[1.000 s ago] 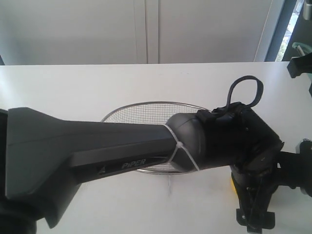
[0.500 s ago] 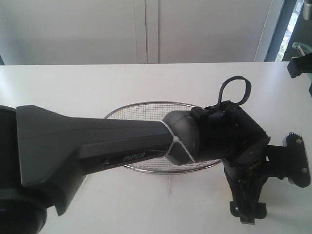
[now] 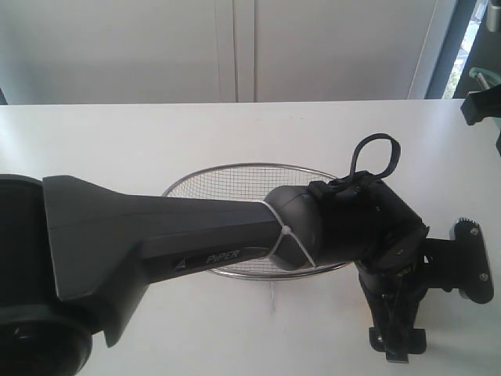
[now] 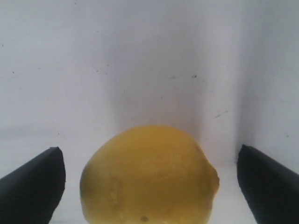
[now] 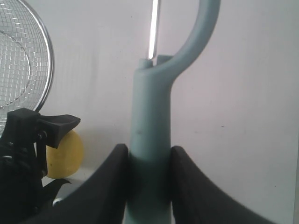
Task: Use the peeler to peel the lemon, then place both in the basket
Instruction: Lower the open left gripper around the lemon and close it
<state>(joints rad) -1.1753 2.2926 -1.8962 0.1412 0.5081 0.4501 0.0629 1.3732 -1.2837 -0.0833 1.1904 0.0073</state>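
The lemon (image 4: 149,177) lies on the white table between the fingers of my left gripper (image 4: 149,154), which is open with a gap on each side of the fruit. In the exterior view the left gripper (image 3: 395,341) points down at the front right and hides the lemon. My right gripper (image 5: 149,158) is shut on the pale teal handle of the peeler (image 5: 152,107), whose curved head and blade point away. From the right wrist view the lemon (image 5: 65,154) shows beside a left finger (image 5: 51,126). The wire basket (image 3: 235,171) sits behind the left arm.
The big black left arm (image 3: 196,243) crosses the front of the exterior view and covers the basket's middle. The right gripper's body (image 3: 462,270) hangs at the right edge of the exterior view. In the right wrist view the basket's rim (image 5: 46,70) lies near the lemon.
The right gripper has stayed at the right edge. The left wrist shifted slightly left, and the yellow sliver of lemon is now hidden.
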